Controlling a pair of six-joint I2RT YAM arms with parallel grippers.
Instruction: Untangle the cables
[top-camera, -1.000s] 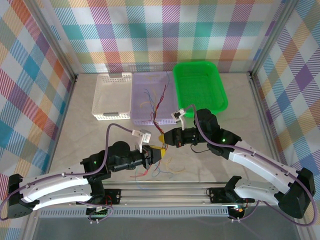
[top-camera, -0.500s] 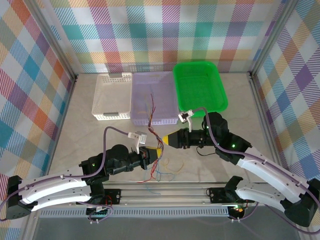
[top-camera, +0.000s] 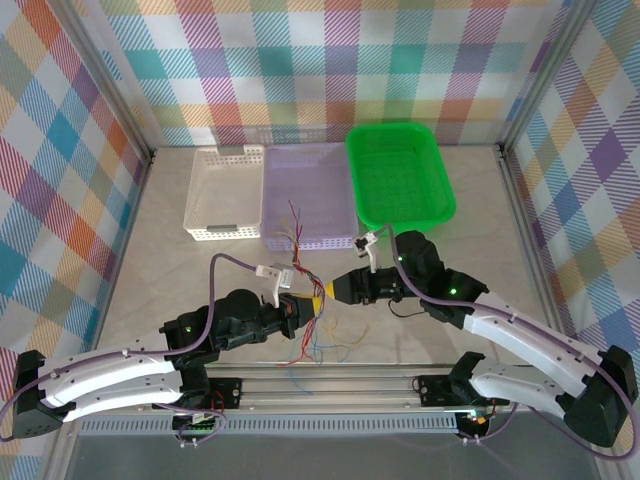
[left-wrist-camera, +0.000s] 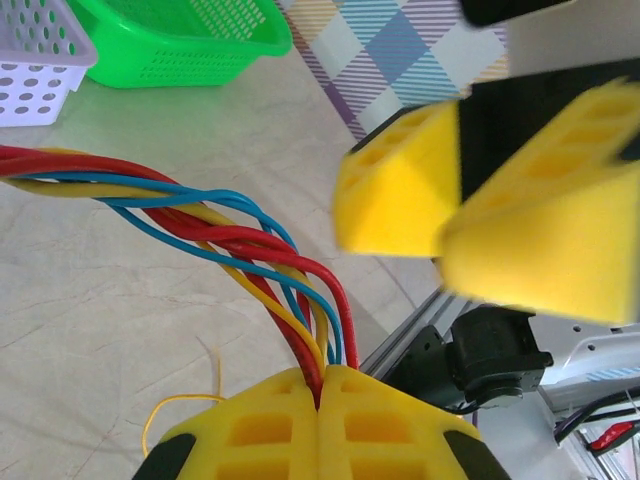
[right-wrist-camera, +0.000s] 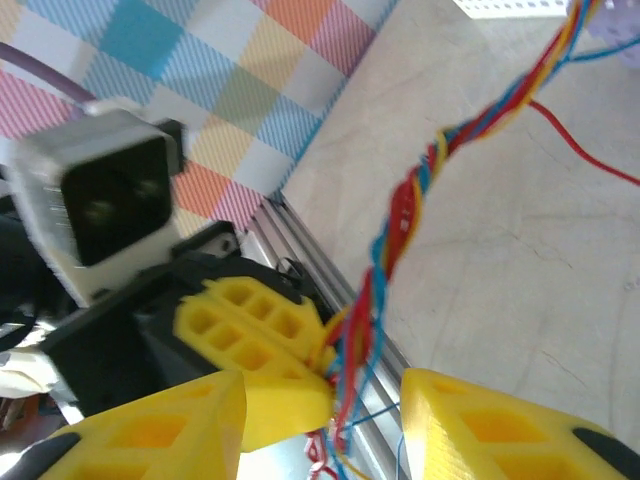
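The cables (top-camera: 299, 258) are a twisted bundle of red, yellow and blue wires (left-wrist-camera: 215, 232). It rises from my left gripper (top-camera: 316, 302) toward the front edge of the lilac basket (top-camera: 308, 185). Loose ends (top-camera: 320, 346) spill on the table below the grippers. In the left wrist view my left gripper (left-wrist-camera: 322, 398) is shut on the bundle's lower end. My right gripper (top-camera: 329, 290) faces it tip to tip. In the right wrist view my right gripper (right-wrist-camera: 325, 402) is open, and the bundle (right-wrist-camera: 400, 222) hangs between its yellow fingers (right-wrist-camera: 160, 430).
A white basket (top-camera: 225, 195) stands at the back left, the lilac one beside it and a green basket (top-camera: 400, 175) at the back right. The metal rail (top-camera: 330, 385) runs along the near edge, just below the loose wire ends.
The bundle's far end is still over the lilac basket. My right gripper pulled slightly right, then returned to meet the left one. The left gripper shifted a little left.
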